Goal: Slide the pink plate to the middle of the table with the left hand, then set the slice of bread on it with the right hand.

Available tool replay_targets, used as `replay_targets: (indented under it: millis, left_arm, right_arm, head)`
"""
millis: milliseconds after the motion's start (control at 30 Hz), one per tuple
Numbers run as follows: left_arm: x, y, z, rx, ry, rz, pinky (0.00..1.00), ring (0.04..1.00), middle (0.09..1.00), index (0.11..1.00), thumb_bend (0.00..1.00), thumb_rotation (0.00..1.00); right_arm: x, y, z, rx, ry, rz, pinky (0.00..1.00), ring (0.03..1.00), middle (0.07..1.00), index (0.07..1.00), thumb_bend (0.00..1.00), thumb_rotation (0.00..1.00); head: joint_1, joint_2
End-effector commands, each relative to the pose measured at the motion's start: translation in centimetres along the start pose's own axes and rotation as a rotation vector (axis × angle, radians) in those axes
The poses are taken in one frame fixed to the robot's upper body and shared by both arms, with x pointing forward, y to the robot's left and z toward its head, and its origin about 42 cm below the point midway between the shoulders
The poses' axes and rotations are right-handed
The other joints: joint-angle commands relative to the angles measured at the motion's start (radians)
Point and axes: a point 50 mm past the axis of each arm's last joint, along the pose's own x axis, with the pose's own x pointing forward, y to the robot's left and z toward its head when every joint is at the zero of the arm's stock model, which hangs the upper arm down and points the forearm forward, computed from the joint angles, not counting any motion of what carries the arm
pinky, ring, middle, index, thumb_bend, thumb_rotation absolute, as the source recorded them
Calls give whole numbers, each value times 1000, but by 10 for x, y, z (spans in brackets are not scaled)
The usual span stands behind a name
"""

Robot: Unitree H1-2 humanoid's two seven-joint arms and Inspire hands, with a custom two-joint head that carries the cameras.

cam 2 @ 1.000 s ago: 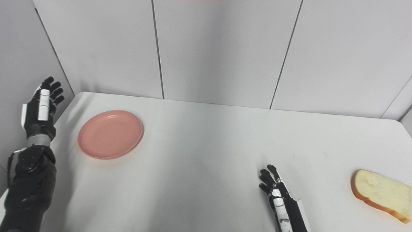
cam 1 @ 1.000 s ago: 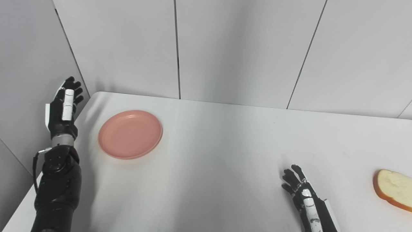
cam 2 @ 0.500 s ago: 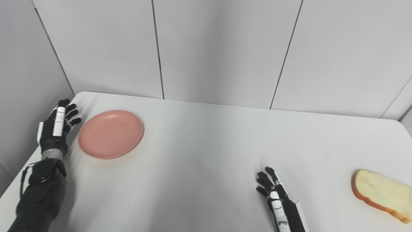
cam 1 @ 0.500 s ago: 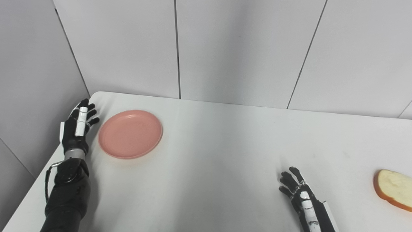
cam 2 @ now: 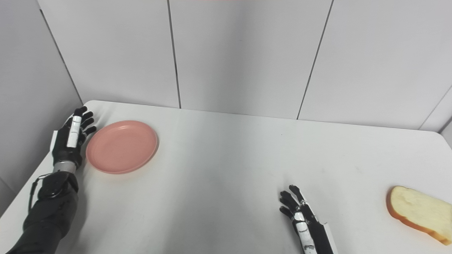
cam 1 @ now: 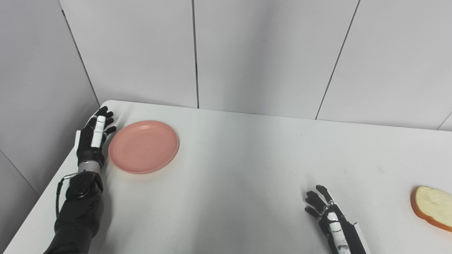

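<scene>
The black left hand (cam 1: 92, 141) stands edge-on with straight, empty fingers just left of the round pink plastic plate (cam 1: 143, 146), near the white counter's (cam 1: 240, 169) far-left corner; a rightward push looks set to carry it centreward. The empty, open right hand (cam 1: 326, 215) waits left of the crusted bread slice (cam 1: 431, 207).

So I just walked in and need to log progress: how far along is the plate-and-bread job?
Nothing is finished yet. The pink plate sits near the table's far left corner, not the middle. In hand: the open left hand is at its left rim, placed to push. Left: the slide, then the bread slice, untouched at the right edge, apart from the open right hand.
</scene>
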Motion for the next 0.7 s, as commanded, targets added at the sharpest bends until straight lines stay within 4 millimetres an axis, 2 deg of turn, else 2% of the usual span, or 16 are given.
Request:
replay_targets:
  millis: [0,67,167,267,467,667]
  left_arm:
    - [0,-20,-1,-10,18,-73,794,874,839,814,850,802]
    - [-4,-27,-2,-13,14,-98,803,883,849,819,831,806]
    - [-10,-40,-2,-23,11,-125,763,854,827,796,860,767]
    - [-16,-50,-5,-20,19,-152,744,838,817,788,890,773]
    - [-31,-75,-15,-42,59,-182,739,825,798,752,905,744]
    - [-43,-98,-26,-42,83,-224,730,825,815,790,870,768]
  right_arm:
    - [-4,3,4,9,3,6,854,862,855,904,714,857]
    - [-4,4,5,8,6,6,852,860,852,901,722,853]
    - [-5,5,6,3,4,8,838,850,845,896,724,841]
    - [-5,5,6,13,-3,12,837,848,843,896,718,826]
    - [-6,4,7,1,1,11,838,851,843,898,723,837]
    - [-6,6,6,-1,1,15,833,847,842,898,721,836]
  head:
    - [-4,2]
    - [-9,4]
    - [-10,4]
    - [-13,4]
    - [-14,5]
    - [-25,2]
